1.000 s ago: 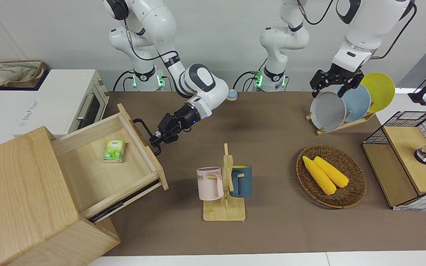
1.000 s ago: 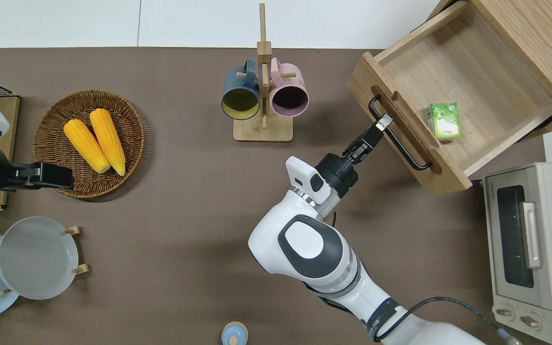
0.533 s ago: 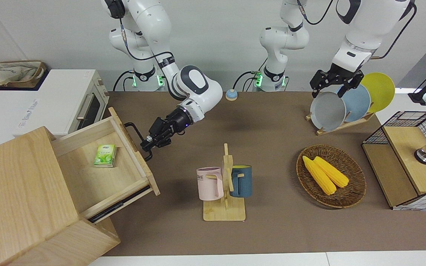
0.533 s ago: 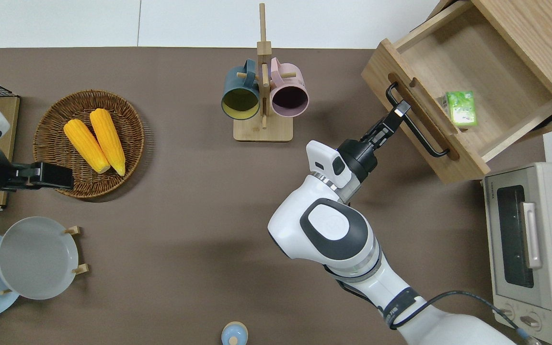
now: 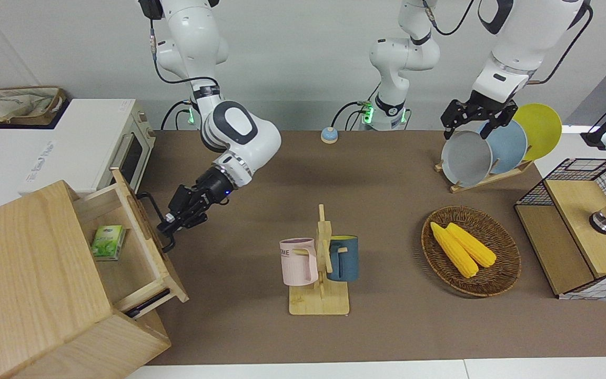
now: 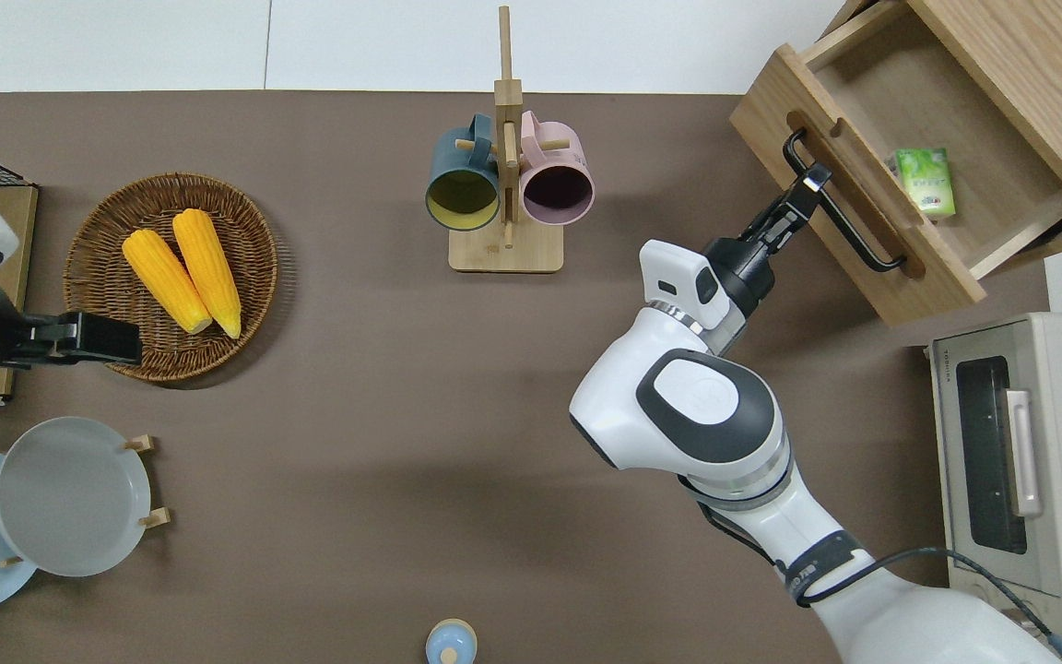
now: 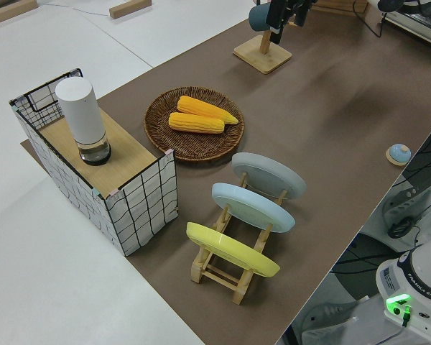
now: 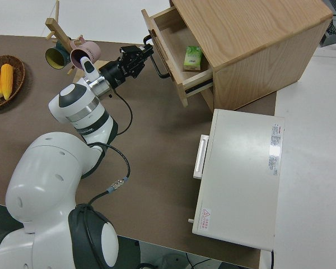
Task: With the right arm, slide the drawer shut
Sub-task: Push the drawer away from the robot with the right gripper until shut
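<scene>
Over at the right arm's end of the table, the big pale-wood box (image 5: 29, 273) has swallowed a good chunk more of the drawer (image 6: 900, 175) than it had a second ago. Roughly half of it sticks out now, and the front panel sits much closer to the box, so the push is clearly working. I'd guess the job is a bit past halfway, with the same straight shove left to finish it.

Next to the box on the side nearer the robots is the white toaster oven (image 6: 1020, 480). The drawer's near corner sits just beside the oven's top edge without touching, so I'd watch that as it goes in. Toward the middle of the table the brown tabletop (image 6: 383, 387) is bare, so the arm has plenty of space. The mug rack (image 6: 505, 184) is well apart from the drawer front.

The right arm (image 6: 706, 415) stretches diagonally toward the drawer, and the right gripper (image 6: 806, 189) sits on the black bar handle (image 6: 840, 207), near the end farther from the robots. The jaws look pinched onto the bar.

The left arm is parked; its fingers stand wide open.

Smallest thing: the little green packet (image 6: 926, 182) riding inside the drawer, now close to the box's opening.
</scene>
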Action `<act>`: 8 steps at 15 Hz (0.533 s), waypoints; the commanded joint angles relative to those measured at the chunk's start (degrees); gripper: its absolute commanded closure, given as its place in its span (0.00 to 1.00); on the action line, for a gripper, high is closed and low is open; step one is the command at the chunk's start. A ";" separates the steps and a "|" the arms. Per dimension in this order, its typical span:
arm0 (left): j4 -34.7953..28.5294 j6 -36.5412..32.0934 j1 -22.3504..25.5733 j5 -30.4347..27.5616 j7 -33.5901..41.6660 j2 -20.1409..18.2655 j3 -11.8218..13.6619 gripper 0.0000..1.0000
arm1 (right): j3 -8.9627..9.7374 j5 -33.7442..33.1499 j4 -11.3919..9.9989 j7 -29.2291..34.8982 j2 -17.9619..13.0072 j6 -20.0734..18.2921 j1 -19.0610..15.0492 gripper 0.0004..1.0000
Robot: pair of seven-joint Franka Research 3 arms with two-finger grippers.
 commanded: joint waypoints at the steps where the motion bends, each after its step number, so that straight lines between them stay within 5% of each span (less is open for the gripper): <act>1: 0.12 -0.73 -0.13 0.73 0.09 -0.48 0.16 0.00 | -6.07 -5.23 3.30 0.44 3.07 13.82 -2.24 1.00; 3: 0.12 -0.73 -0.13 0.73 0.09 -0.48 0.16 0.00 | -8.62 -7.08 3.65 0.62 3.07 16.22 -2.76 1.00; 8: 0.12 -0.74 -0.13 0.73 0.09 -0.48 0.16 0.00 | -10.30 -8.49 3.74 0.71 3.07 18.77 -3.56 1.00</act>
